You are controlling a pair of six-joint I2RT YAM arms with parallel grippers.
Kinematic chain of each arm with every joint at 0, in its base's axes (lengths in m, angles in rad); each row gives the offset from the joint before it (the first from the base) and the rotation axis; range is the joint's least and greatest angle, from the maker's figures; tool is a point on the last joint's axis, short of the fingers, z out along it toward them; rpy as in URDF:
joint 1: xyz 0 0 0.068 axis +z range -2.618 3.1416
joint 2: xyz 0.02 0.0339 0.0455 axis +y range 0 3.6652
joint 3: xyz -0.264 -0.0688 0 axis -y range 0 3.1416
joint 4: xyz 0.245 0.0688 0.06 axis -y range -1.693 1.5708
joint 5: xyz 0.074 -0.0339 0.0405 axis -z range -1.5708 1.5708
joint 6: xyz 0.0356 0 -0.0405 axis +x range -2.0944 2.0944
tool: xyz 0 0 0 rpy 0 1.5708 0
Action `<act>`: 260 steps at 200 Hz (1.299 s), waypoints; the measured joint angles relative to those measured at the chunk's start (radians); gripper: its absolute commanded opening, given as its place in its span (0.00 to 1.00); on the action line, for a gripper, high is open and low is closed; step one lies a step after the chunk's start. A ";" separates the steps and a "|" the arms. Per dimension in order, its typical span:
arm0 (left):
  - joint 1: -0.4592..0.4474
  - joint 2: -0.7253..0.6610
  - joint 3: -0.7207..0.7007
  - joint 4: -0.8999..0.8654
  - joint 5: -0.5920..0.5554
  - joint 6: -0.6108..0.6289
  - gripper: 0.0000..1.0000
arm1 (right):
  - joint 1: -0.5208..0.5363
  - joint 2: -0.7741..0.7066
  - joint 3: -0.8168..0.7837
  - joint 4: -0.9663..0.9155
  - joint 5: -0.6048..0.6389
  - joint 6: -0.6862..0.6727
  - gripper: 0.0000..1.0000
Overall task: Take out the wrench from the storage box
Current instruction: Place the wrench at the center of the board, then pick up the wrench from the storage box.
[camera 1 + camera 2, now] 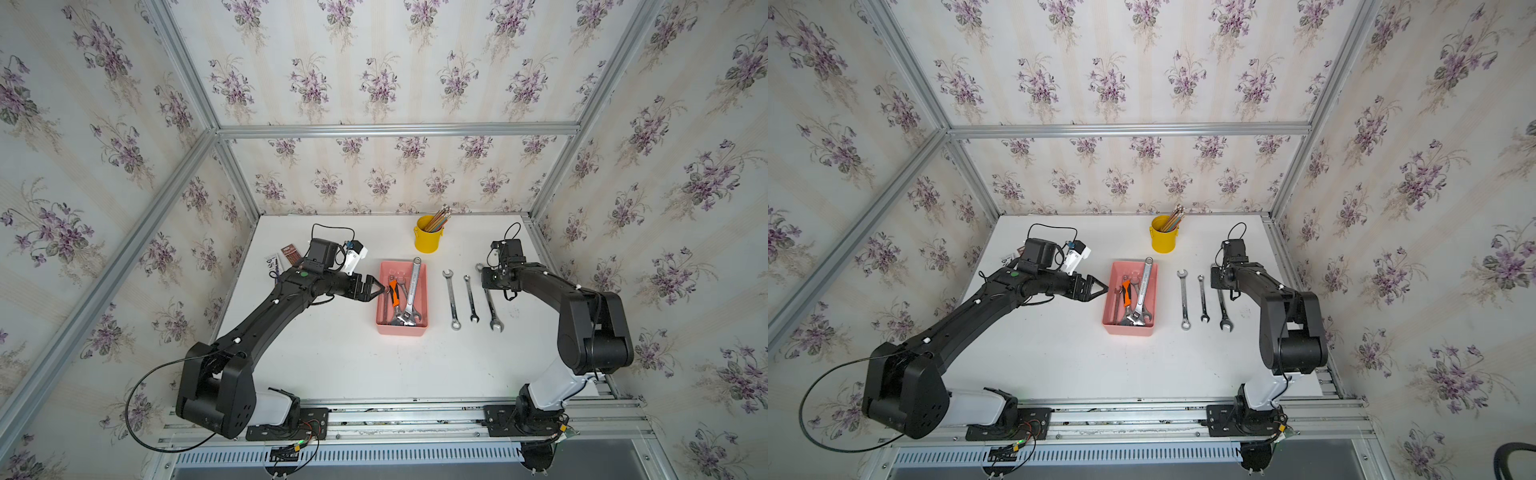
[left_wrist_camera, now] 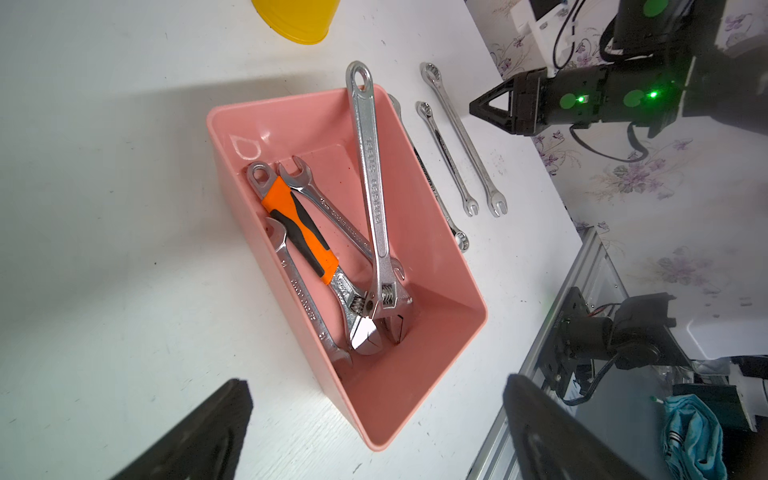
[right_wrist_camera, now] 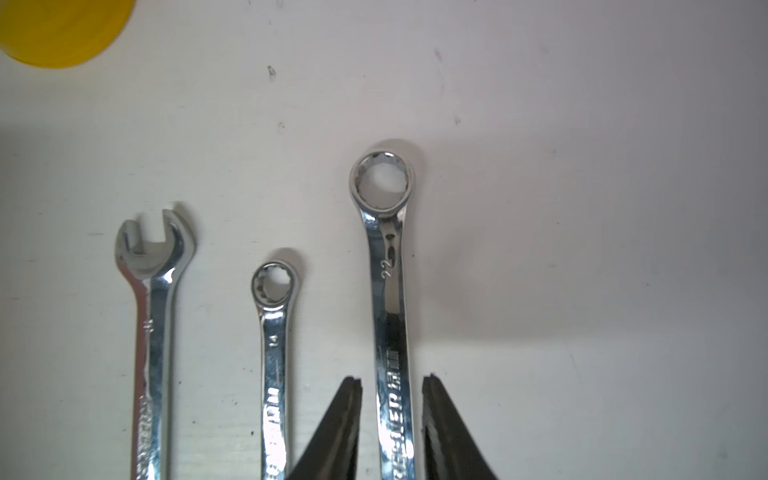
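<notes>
Both right fingers (image 3: 338,432) flank a table wrench (image 3: 390,332), untouching; left fingers (image 2: 199,436) spread beside storage box (image 2: 440,257).

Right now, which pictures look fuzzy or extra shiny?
Right wrist view: soft and hazy, glare on the big wrench, its shadow beside it. Left wrist view: sharp; the orange-handled wrench in the storage box glints at its jaw. Both top views: clear, evenly lit.

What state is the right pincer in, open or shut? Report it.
Open. On the right pincer, the fingers flank the wrench marked 22 on the table, a gap on each side.
</notes>
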 measured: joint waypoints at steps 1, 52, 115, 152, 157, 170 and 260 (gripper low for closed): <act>0.000 0.000 0.000 0.000 0.000 0.000 0.99 | 0.000 -0.003 0.000 -0.001 0.000 0.000 0.32; 0.013 -0.022 0.000 -0.006 0.000 0.009 0.99 | 0.163 -0.165 0.035 -0.081 0.002 0.149 0.43; 0.033 -0.068 -0.027 -0.026 -0.005 0.013 0.99 | 0.579 -0.151 0.124 -0.094 0.083 0.541 0.50; 0.046 -0.085 -0.048 -0.035 -0.009 0.013 0.99 | 0.727 0.019 0.219 -0.093 0.171 0.738 0.51; 0.047 -0.088 -0.052 -0.035 -0.010 0.013 0.99 | 0.735 0.037 0.229 -0.095 0.183 0.754 0.52; 0.047 -0.092 -0.059 -0.036 -0.010 0.013 0.99 | 0.751 0.083 0.248 -0.095 0.202 0.789 0.51; 0.050 -0.129 -0.116 -0.011 -0.022 0.007 0.99 | 0.753 0.263 0.324 -0.094 0.282 0.839 0.48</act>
